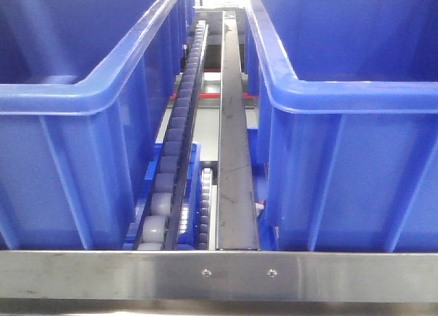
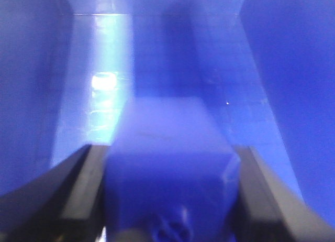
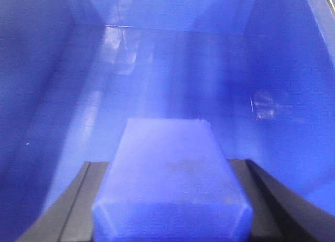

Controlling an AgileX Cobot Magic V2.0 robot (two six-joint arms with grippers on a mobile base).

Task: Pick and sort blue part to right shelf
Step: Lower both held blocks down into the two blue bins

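Front view: the right shelf (image 1: 233, 275) shows its steel front bar, a pale roller track (image 1: 179, 124) and a flat rail (image 1: 233, 138) running back between two blue bins (image 1: 75, 97); no arm appears.

Left wrist view: the left gripper (image 2: 170, 195) has its jaws clenched on a blue part (image 2: 170, 153) inside a bin.

Right wrist view: the right gripper (image 3: 170, 200) likewise grasps a second blue block (image 3: 170, 174) above a bin floor.

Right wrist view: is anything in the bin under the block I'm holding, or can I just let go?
Nothing visible in the way. The right gripper holds a blue block over the bin floor, which looks bare; only glare marks show. The patch directly beneath the block is hidden.
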